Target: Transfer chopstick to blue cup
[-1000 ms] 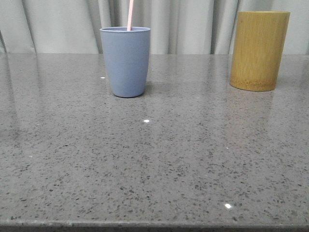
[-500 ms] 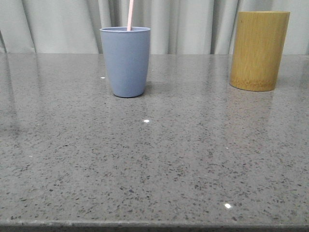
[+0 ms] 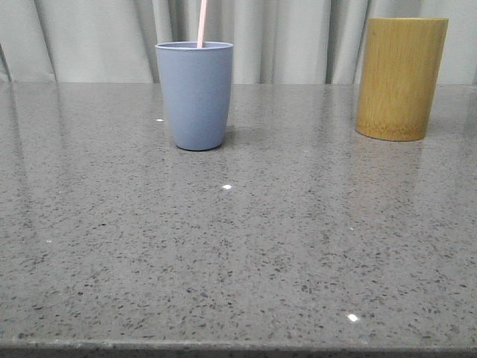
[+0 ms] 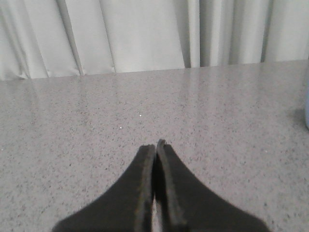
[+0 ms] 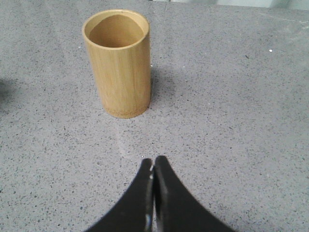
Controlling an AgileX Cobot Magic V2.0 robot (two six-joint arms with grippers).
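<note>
The blue cup stands upright on the grey table at the back left. A thin pale pink chopstick stands in it, only its upper end showing above the rim. A sliver of the cup's side shows in the left wrist view. My left gripper is shut and empty, low over bare table, apart from the cup. My right gripper is shut and empty, a short way in front of the bamboo holder. Neither gripper shows in the front view.
A taller yellow-brown bamboo cylinder stands at the back right; the right wrist view shows its inside empty. A pale curtain hangs behind the speckled grey table. The table's front edge runs along the bottom of the front view.
</note>
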